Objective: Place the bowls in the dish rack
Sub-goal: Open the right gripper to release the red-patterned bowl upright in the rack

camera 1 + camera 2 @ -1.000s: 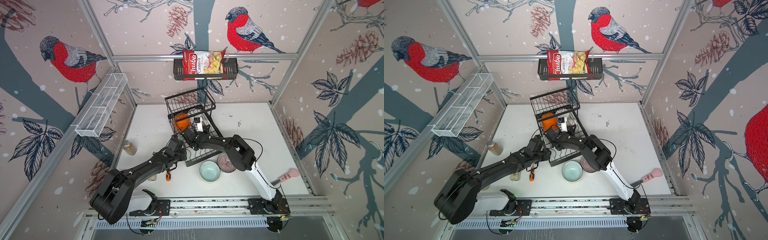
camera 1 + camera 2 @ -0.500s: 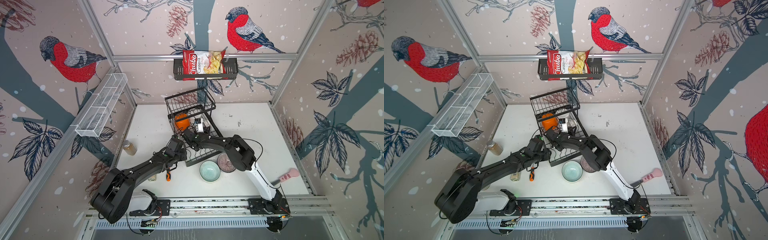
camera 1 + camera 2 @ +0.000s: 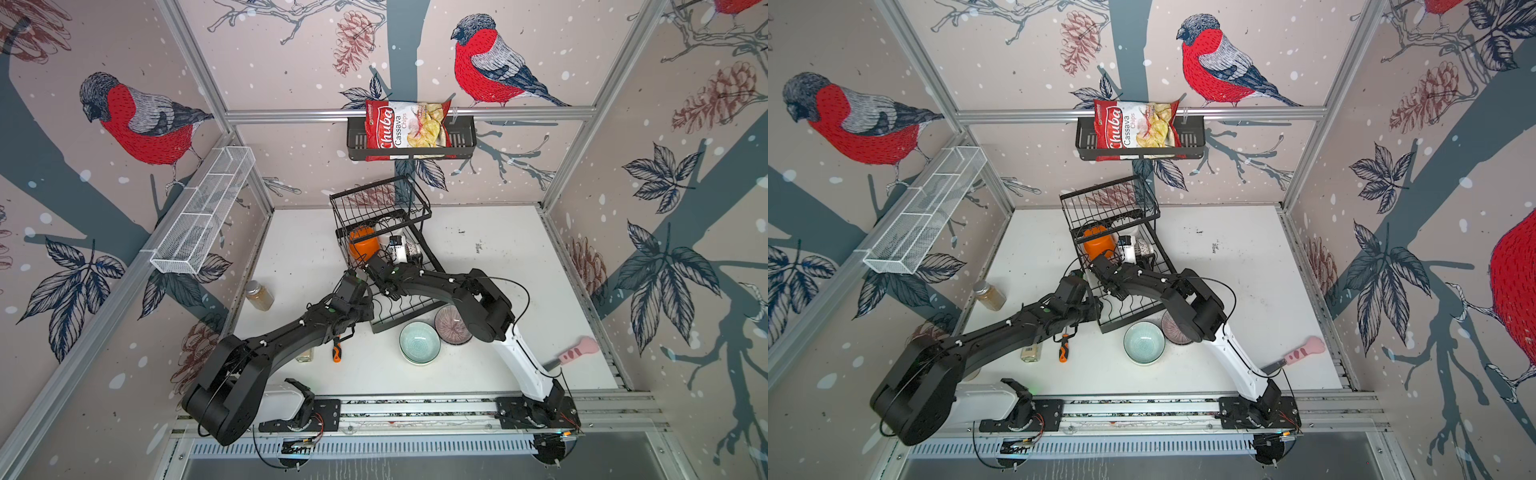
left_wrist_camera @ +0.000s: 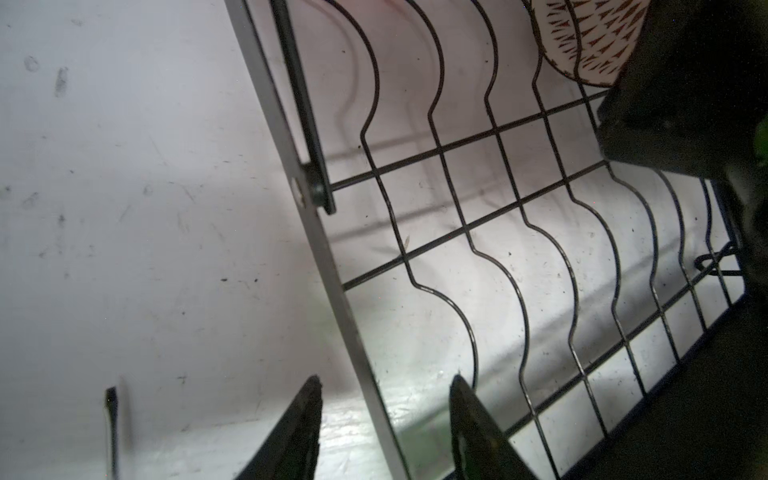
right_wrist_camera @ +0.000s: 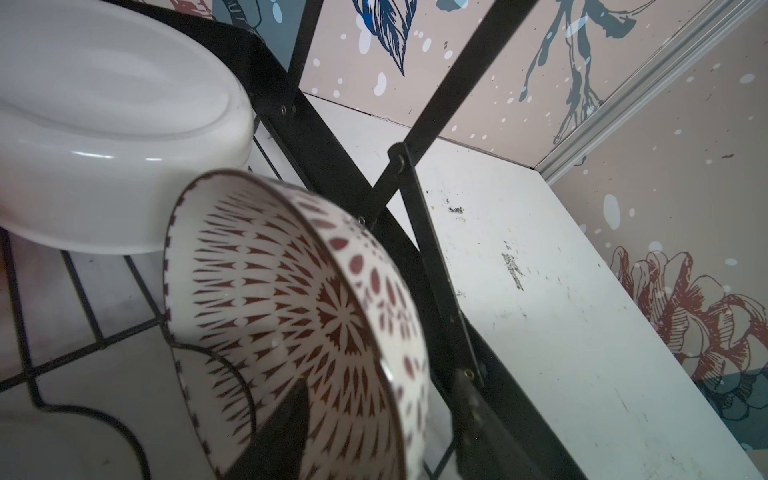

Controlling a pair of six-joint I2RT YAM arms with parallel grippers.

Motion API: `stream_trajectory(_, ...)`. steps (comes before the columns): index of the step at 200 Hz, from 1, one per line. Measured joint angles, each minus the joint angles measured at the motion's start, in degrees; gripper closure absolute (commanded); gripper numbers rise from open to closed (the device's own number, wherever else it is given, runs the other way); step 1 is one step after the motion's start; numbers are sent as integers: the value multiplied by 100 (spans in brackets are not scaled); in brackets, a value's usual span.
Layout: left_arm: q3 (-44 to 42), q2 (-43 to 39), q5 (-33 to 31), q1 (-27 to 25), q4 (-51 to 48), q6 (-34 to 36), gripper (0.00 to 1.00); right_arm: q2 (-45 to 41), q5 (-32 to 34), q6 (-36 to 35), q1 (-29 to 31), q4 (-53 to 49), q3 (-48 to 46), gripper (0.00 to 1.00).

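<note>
My left gripper (image 4: 385, 377) is spread astride the dish rack's (image 4: 328, 266) side rail, gripping nothing. My right gripper (image 5: 382, 415) stands parted around the rim of the patterned bowl (image 5: 291, 291), which sits on edge in the lower tray beside a white bowl (image 5: 104, 124).

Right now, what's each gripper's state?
Left gripper: open, astride the edge of the black wire dish rack.
Right gripper: open, astride the rim of the maroon-patterned white ceramic bowl.

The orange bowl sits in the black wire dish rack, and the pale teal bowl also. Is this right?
No. The orange straight-sided bowl sits in the black wire dish rack, but the pale teal ceramic bowl stands on the white table beside it; both top views show this.
</note>
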Motion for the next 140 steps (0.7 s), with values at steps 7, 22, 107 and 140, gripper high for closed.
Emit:
stream_trajectory(7, 0, 0, 0, 0, 0, 0, 51, -11, -17, 2, -4, 2, -7, 32)
stream_trajectory(22, 0, 0, 0, 0, 0, 0, 51, -31, -35, 0, -28, 2, -24, 30)
stream_trajectory(107, 0, -4, -2, 2, -2, 0, 51, -431, -203, -22, -44, 140, -389, 8)
stream_trajectory(140, 0, -4, -4, 2, -2, 0, 51, -772, -431, -131, -35, 409, -763, 5)
